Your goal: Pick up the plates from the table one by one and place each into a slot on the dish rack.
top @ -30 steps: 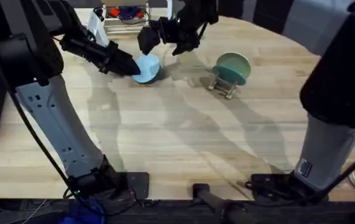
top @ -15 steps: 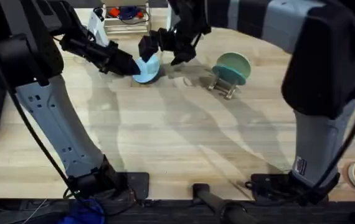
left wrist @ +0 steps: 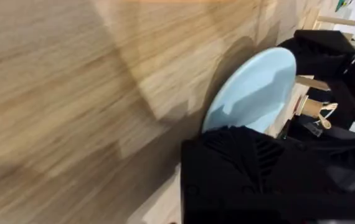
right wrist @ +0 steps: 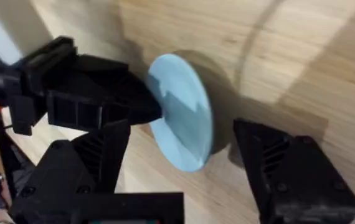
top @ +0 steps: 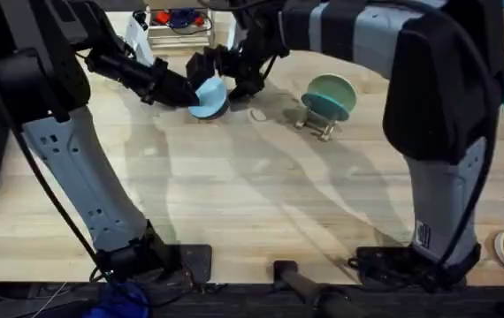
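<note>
Overhead, your left gripper (top: pixel 186 94) clamps the tilted light blue plate (top: pixel 210 95); your right gripper (top: pixel 221 72), fingers spread, flanks its far edge.

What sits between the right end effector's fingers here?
The light blue plate, tilted on edge, stands in the right end effector's open gap, per the right wrist view.

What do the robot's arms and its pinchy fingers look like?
Both arms have light grey lower segments and big black joints and upper parts. Each stands on a black base at the table's near edge. A thin black cable runs down beside the left arm. The right arm has a small marking near its base. The right gripper has chunky black fingers with ridged inner faces.
</note>
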